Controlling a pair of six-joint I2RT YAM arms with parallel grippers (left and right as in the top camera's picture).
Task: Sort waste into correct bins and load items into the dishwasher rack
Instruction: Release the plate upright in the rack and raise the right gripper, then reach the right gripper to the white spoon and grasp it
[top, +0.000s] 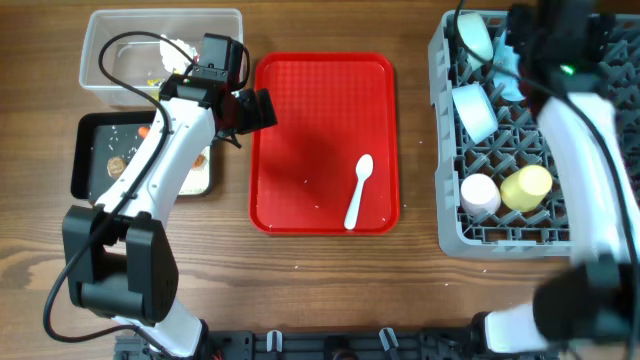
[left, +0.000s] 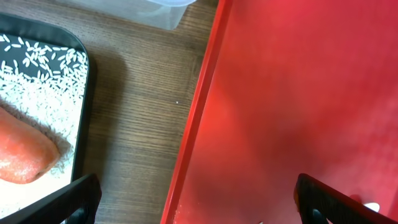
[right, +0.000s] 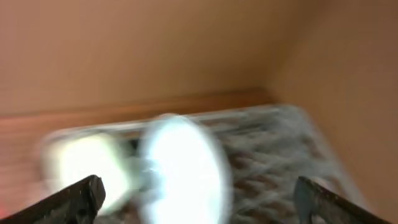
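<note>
Left gripper (left: 198, 186) open — directly beneath it the rim of the red tray (left: 194, 124), orange carrot (left: 22, 152) to its left. Right gripper (right: 199, 199) spread wide, empty — blurred rack (right: 280, 149) ahead.

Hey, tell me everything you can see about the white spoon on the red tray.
The white plastic spoon is a single smooth, glossy piece with an oval bowl and a slim handle that widens a little at its end. It lies flat on the red tray, in the right half, nearer the robot's side. Seen from overhead, the bowl points away from the robot and the handle slants back and slightly left, ending close to the near rim. Only the tray touches it. Whether the bowl faces up cannot be told.
</note>
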